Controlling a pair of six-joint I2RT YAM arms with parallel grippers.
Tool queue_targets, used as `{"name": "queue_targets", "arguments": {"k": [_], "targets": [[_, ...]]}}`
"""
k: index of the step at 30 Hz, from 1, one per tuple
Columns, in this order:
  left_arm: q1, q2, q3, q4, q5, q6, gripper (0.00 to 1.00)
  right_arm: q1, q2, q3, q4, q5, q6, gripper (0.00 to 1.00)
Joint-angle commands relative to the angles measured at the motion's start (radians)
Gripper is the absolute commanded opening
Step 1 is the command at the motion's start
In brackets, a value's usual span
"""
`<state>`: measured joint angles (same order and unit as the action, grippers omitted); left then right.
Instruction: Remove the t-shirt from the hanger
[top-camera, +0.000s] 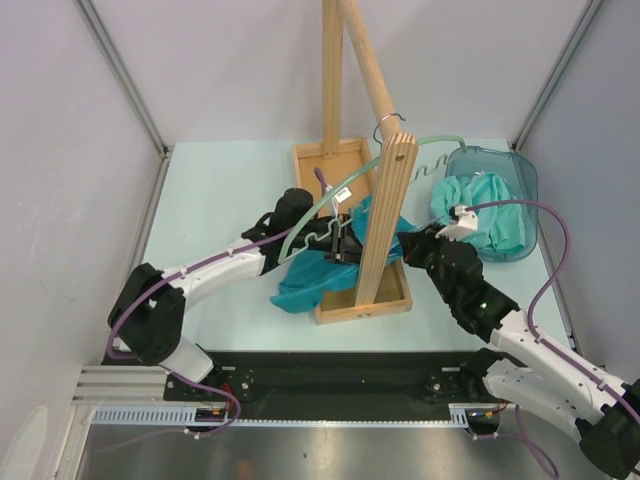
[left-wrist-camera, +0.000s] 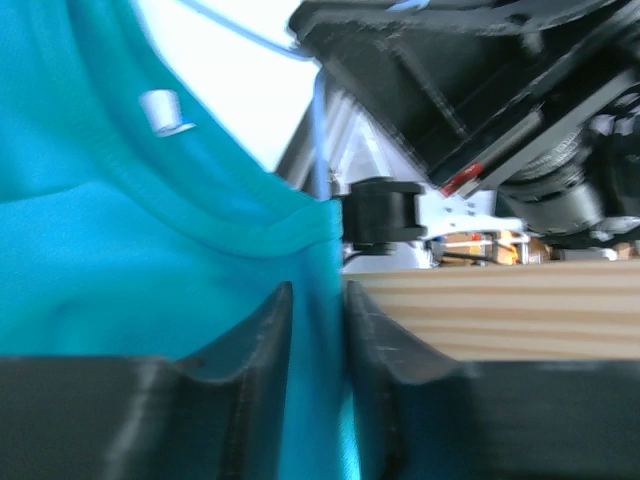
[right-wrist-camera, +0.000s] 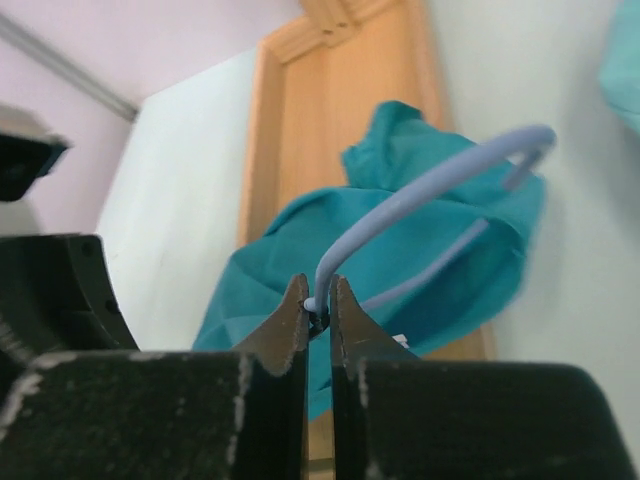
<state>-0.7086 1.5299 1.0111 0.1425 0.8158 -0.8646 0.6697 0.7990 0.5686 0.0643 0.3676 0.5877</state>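
Observation:
A teal t-shirt (top-camera: 308, 282) lies bunched over the wooden rack's base and spills onto the table. A pale wire hanger (top-camera: 312, 208) arcs above it. My left gripper (top-camera: 342, 248) sits at the shirt beside the wooden post. In the left wrist view its jaws stand a narrow gap apart (left-wrist-camera: 318, 310), and the t-shirt (left-wrist-camera: 120, 290) fills that gap, collar hem just above. My right gripper (top-camera: 412, 242) reaches in from the other side of the post. It is shut (right-wrist-camera: 318, 295) on a thin pale blue strap (right-wrist-camera: 440, 175), with the t-shirt (right-wrist-camera: 420, 250) behind it.
The wooden rack (top-camera: 385, 215) has slanted posts rising from a shallow base tray (top-camera: 365, 308) mid-table. A translucent blue basket (top-camera: 525, 190) holding more teal cloth (top-camera: 480, 205) stands at the right. Grey walls enclose the table on three sides.

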Motion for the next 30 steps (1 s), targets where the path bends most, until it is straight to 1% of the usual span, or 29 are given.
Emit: {"name": "queue_targets", "arguments": {"k": [1, 2, 3, 4, 6, 7, 10, 12, 14, 17, 21, 23, 25, 30], "targets": [[-0.040, -0.060, 0.067, -0.233, 0.001, 0.211, 0.40, -0.004, 0.009, 0.108, -0.135, 0.163, 0.080, 0.00], [-0.040, -0.071, 0.070, -0.288, -0.027, 0.235, 0.46, -0.002, 0.012, 0.117, -0.153, 0.181, 0.087, 0.00], [-0.038, -0.083, 0.070, -0.305, -0.056, 0.274, 0.58, -0.004, 0.019, 0.129, -0.176, 0.189, 0.096, 0.00], [-0.038, -0.112, 0.064, -0.319, -0.096, 0.289, 0.63, -0.004, 0.031, 0.145, -0.232, 0.200, 0.122, 0.00], [-0.038, -0.145, 0.043, -0.334, -0.127, 0.324, 0.78, -0.005, 0.048, 0.192, -0.296, 0.226, 0.159, 0.00], [-0.038, -0.169, 0.020, -0.333, -0.141, 0.332, 0.79, -0.007, 0.058, 0.209, -0.360, 0.234, 0.196, 0.00], [-0.038, -0.200, -0.017, -0.379, -0.170, 0.368, 0.83, -0.007, 0.095, 0.263, -0.440, 0.243, 0.242, 0.00], [-0.038, -0.223, -0.051, -0.370, -0.162, 0.369, 0.85, -0.005, 0.120, 0.290, -0.466, 0.248, 0.258, 0.00], [-0.038, -0.260, -0.089, -0.368, -0.165, 0.371, 0.86, -0.007, 0.140, 0.300, -0.469, 0.254, 0.251, 0.00], [-0.038, -0.303, -0.105, -0.394, -0.173, 0.383, 0.88, -0.015, 0.169, 0.318, -0.462, 0.252, 0.247, 0.00], [-0.038, -0.347, -0.097, -0.425, -0.194, 0.407, 0.96, -0.018, 0.219, 0.335, -0.426, 0.226, 0.232, 0.00], [-0.038, -0.358, -0.086, -0.446, -0.202, 0.420, 0.98, -0.019, 0.233, 0.341, -0.411, 0.215, 0.230, 0.00], [-0.038, -0.372, -0.097, -0.457, -0.204, 0.424, 0.98, -0.025, 0.250, 0.361, -0.419, 0.209, 0.231, 0.00], [-0.038, -0.409, -0.181, -0.454, -0.222, 0.408, 0.93, -0.039, 0.262, 0.405, -0.442, 0.199, 0.251, 0.00]]}}
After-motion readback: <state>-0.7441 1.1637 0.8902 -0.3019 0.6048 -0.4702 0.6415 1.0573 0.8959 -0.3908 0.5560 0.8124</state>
